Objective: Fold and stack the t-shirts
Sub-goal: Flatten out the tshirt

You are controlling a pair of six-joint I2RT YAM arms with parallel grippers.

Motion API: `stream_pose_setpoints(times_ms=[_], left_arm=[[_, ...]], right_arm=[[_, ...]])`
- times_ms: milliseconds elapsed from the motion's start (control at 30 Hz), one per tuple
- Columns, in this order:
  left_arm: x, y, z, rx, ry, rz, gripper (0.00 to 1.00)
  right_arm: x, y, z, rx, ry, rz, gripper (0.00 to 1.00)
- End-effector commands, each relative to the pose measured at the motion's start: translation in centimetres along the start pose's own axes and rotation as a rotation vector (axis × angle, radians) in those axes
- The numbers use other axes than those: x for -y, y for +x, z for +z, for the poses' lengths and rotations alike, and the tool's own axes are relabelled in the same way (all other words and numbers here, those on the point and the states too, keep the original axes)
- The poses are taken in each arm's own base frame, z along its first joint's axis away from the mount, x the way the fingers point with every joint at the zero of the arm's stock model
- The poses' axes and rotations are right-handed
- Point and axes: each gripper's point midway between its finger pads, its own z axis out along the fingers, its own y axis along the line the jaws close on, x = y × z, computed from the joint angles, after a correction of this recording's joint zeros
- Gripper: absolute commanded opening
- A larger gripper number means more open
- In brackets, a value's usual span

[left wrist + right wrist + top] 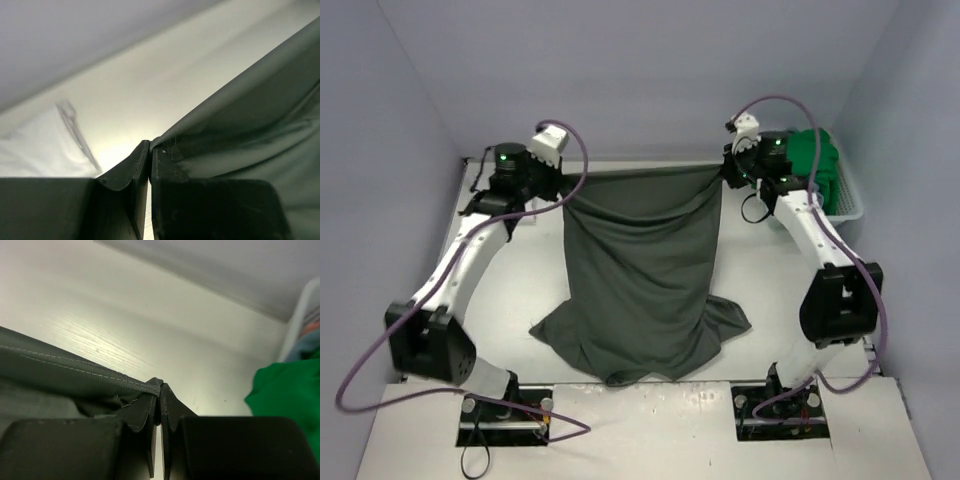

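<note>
Cloth fills the middle of what we see: the dark olive-grey shirt [645,270] is stretched between the two arms. The left gripper [558,182] is pinched shut on one top corner of it, and the right gripper [725,172] is pinched shut on the other top corner. The top edge runs almost straight from one gripper to the other, up off the table [520,300], near the far wall. From there the shirt slopes down toward the near side, and its lower part lies spread on the table between the two arm bases. The sleeves stick out at the bottom on both sides.

From the left wrist we see two black fingers [125,175] pressed together with the cloth edge caught at their tips. From the right wrist we see the same, with the stitched hem going into the closed tips.

To the right of the right gripper sits a white basket [852,205]. A bright green shirt [815,160] is heaped in it and spills over its rim. Behind the green we spot a bit of light blue cloth [309,344] in the right wrist view.
</note>
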Motion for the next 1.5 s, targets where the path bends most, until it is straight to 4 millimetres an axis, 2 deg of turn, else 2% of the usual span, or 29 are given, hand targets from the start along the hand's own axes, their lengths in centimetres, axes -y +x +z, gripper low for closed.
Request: stream_pose_setpoints(times_ms=[0, 33, 67, 133, 167, 233, 267, 333, 367, 400, 467, 500, 567, 600, 633, 700, 733, 800, 833, 900, 933, 1000, 1033, 1100, 1167, 1200, 1267, 1300, 1467], left_arm=[[-3.5, -1.6, 3.8, 0.092, -0.106, 0.064, 0.00], [-4.4, -0.8, 4.9, 0.069, -0.138, 0.057, 0.00], [-5.1, 0.7, 7.0, 0.034, -0.154, 0.050, 0.00], [-6.6, 1.0, 8.7, 0.033, -0.211, 0.047, 0.00], [-7.2, 1.8, 10.3, 0.012, -0.220, 0.042, 0.00], [-7.9, 2.4, 11.3, -0.013, -0.244, 0.029, 0.00], [-8.1, 2.5, 12.0, -0.016, -0.255, 0.016, 0.00], [-9.0, 2.4, 12.1, -0.012, -0.309, -0.006, 0.00], [-9.3, 2.0, 12.1, -0.005, -0.324, -0.010, 0.00], [-9.5, 1.8, 12.0, -0.003, -0.337, -0.014, 0.05], [-9.5, 1.6, 11.7, -0.015, -0.345, -0.027, 0.34], [-9.7, 1.8, 11.3, -0.035, -0.361, -0.035, 0.54], [-9.1, 1.1, 10.2, -0.037, -0.351, -0.037, 0.66], [-8.7, 0.7, 9.2, -0.034, -0.342, -0.019, 0.79], [-8.3, 0.6, 8.6, -0.037, -0.337, -0.007, 0.83], [-6.5, 0.0, 7.1, -0.035, -0.290, 0.021, 0.83], [-5.8, 0.0, 6.6, -0.038, -0.266, 0.028, 0.83], [-3.1, 0.1, 5.0, -0.049, -0.172, 0.037, 0.83], [-2.1, 0.4, 4.5, -0.060, -0.135, 0.040, 0.83], [0.4, 0.3, 2.9, -0.050, -0.059, 0.042, 0.83], [1.5, 1.6, 2.7, -0.077, -0.027, 0.032, 0.83], [3.9, 1.6, 1.2, -0.070, 0.034, 0.038, 0.83], [4.6, 2.7, 0.9, -0.090, 0.055, 0.038, 0.83], [5.9, 2.4, -0.7, -0.065, 0.089, 0.048, 0.83], [7.4, 3.6, -1.6, -0.079, 0.153, 0.051, 0.83], [7.7, 3.4, -2.4, -0.065, 0.167, 0.067, 0.83], [8.1, 4.2, -3.0, -0.082, 0.177, 0.075, 0.83], [8.1, 3.9, -3.7, -0.073, 0.173, 0.084, 0.83], [8.2, 4.5, -5.2, -0.093, 0.174, 0.096, 0.83]], right_arm=[[2.0, -2.9, 2.0, 0.121, 0.055, -0.045, 0.00], [2.3, -2.3, 2.9, 0.106, 0.071, -0.039, 0.00], [2.6, -1.0, 4.5, 0.077, 0.077, -0.032, 0.00], [3.5, -0.3, 5.9, 0.067, 0.132, -0.026, 0.00], [3.2, 0.9, 7.2, 0.038, 0.135, -0.024, 0.00], [3.6, 1.5, 7.9, 0.023, 0.192, -0.023, 0.00], [2.8, 2.0, 8.5, 0.010, 0.194, -0.036, 0.00], [3.2, 2.2, 8.2, -0.005, 0.280, -0.059, 0.10], [2.4, 2.1, 8.2, -0.009, 0.294, -0.071, 0.16], [2.2, 2.3, 8.0, -0.017, 0.316, -0.077, 0.26], [2.1, 2.1, 7.0, -0.035, 0.391, -0.095, 0.29], [1.9, 2.5, 6.6, -0.047, 0.401, -0.103, 0.37], [0.9, 2.3, 5.5, -0.068, 0.381, -0.122, 0.38], [0.6, 2.1, 4.5, -0.069, 0.373, -0.125, 0.39], [0.2, 2.9, 4.0, -0.105, 0.351, -0.130, 0.39], [-2.1, 3.2, 3.3, -0.138, 0.222, -0.145, 0.39], [-3.2, 5.3, 2.5, -0.223, 0.173, -0.153, 0.39], [-6.9, 6.8, 1.7, -0.279, -0.010, -0.208, 0.38], [-7.8, 8.9, 1.0, -0.355, -0.043, -0.221, 0.38], [-9.7, 11.2, 0.6, -0.431, -0.125, -0.270, 0.36], [-10.2, 13.1, 0.1, -0.486, -0.154, -0.277, 0.35], [-10.7, 15.2, 0.5, -0.535, -0.184, -0.287, 0.28], [-11.1, 16.2, 0.4, -0.566, -0.212, -0.295, 0.21], [-11.9, 18.4, 1.1, -0.626, -0.257, -0.289, 0.14], [-12.3, 19.4, 2.0, -0.663, -0.272, -0.292, 0.06], [-12.3, 21.0, 2.8, -0.705, -0.274, -0.292, 0.06], [-11.9, 21.4, 4.2, -0.717, -0.261, -0.309, 0.06], [-11.9, 22.5, 5.0, -0.742, -0.267, -0.312, 0.06], [-11.6, 24.5, 7.7, -0.784, -0.260, -0.320, 0.05]])
